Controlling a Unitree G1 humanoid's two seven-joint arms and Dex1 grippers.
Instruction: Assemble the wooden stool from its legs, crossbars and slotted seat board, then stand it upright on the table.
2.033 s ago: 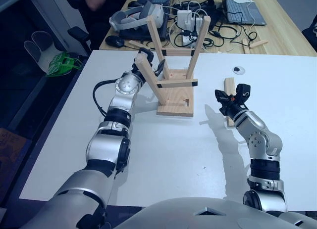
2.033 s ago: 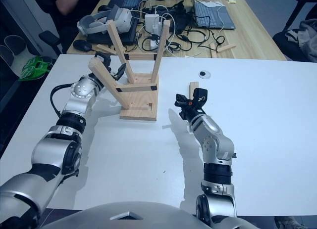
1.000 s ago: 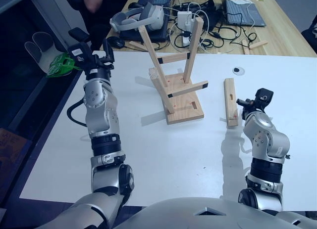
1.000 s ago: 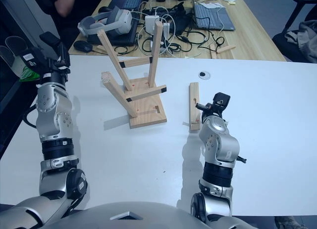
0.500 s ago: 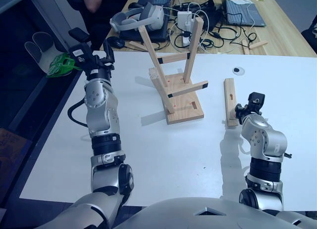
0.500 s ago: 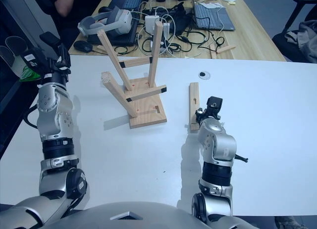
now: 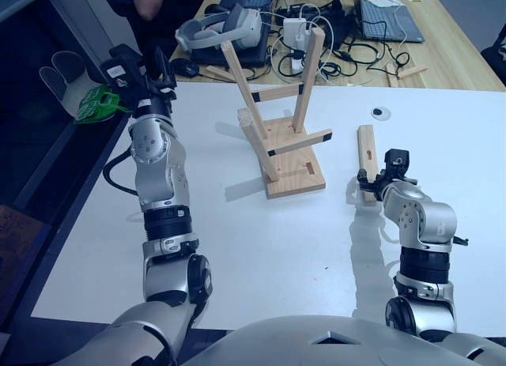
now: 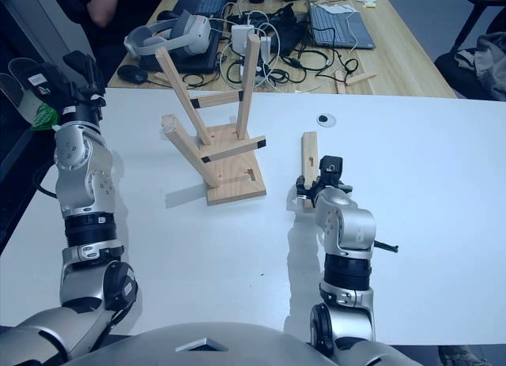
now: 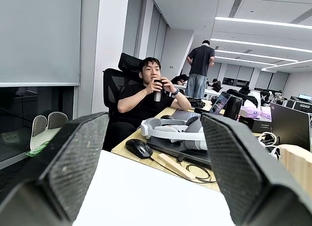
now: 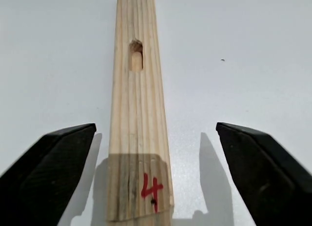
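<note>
White tabletop (image 7: 261, 247), with a cluttered wooden desk (image 7: 451, 50) behind carrying laptops, cables and a headset (image 7: 217, 26).

Item 1: partly built stool (image 7: 281, 121), upside down near the middle of the tabletop. Its seat board (image 7: 294, 175) lies flat, three legs rise from it at a lean, and crossbars join them. An open slot shows on the board's near right corner.

Item 2: loose leg (image 10: 138, 118), flat on the tabletop to the right of the stool and well apart from it. It has a slot partway along and a red "4" on the near end.

Item 3: right end effector (image 10: 155, 138), low over the loose leg's near end, fingers spread wide on either side, gripping nothing.

Item 4: left end effector (image 9: 156, 153), raised by the far left corner of the tabletop, fingers apart and empty, well away from the stool.

Item 5: small black disc (image 7: 383, 111), beyond the loose leg.

Hazards, as judged:
- A grip on the very end leaves a long lever, so the leg may droop or twist between the pads.
- Fingertips may scrape the tabletop on closing.
- With nothing steadying the stool, pressing the leg into the slot could slide or tip it.
</note>
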